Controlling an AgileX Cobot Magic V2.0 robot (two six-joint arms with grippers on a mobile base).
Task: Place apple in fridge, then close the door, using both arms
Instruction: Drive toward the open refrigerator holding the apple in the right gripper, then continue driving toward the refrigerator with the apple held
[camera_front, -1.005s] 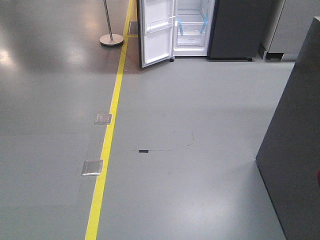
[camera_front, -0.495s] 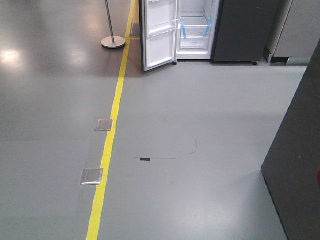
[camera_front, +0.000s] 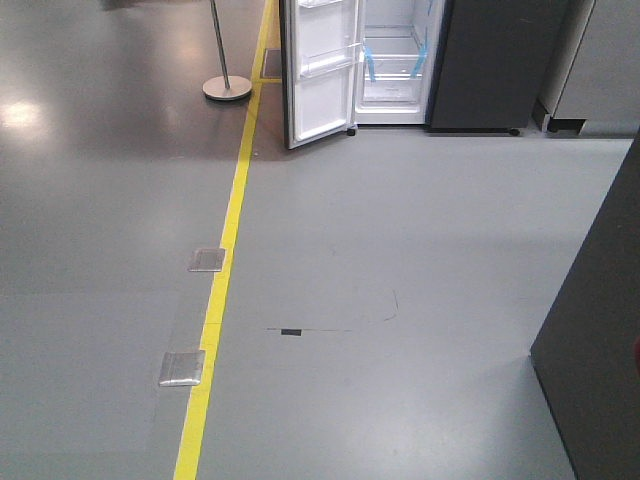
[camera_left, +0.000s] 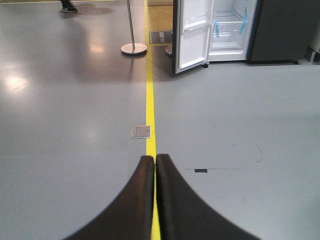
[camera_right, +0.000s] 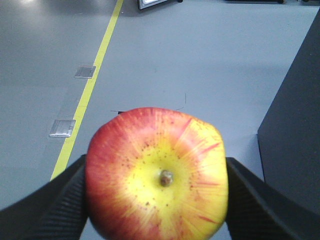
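**Front view.** At upper left a stanchion base (camera_front: 227, 88) is noted, left of the yellow floor line (camera_front: 225, 250). Two metal floor plates (camera_front: 207, 260) are set beside that line. At upper centre the door (camera_front: 320, 70) is seen swung open, its white inner face turned toward the camera. Just to its right the fridge (camera_front: 395, 60) is exposed, white inside, with blue tape strips (camera_front: 368, 62) on its shelves. A dark panel (camera_front: 600, 350) fills the lower right edge.

**Left wrist view.** The left claw (camera_left: 155, 160) is found pressed together with nothing between its fingers (camera_left: 142, 190). It is pointed along the yellow line, with the open door well ahead at upper centre.

**Right wrist view.** The apple (camera_right: 157, 177) is gripped across its sides by the right claw (camera_right: 155, 162), dimple toward the lens. It is carried above the floor (camera_right: 200, 60) and well apart from the fridge.

**Step judged in hand.** This is taken to be the approach to the fridge; placement is not yet begun.
- The base is best steered right of the yellow line, toward the open compartment rather than the door's edge, and clear of the dark panel.
- The grip on the apple is not to be slackened in travel.
- The left claw is best reserved for the door, with room allowed at its outer face for the closing push.
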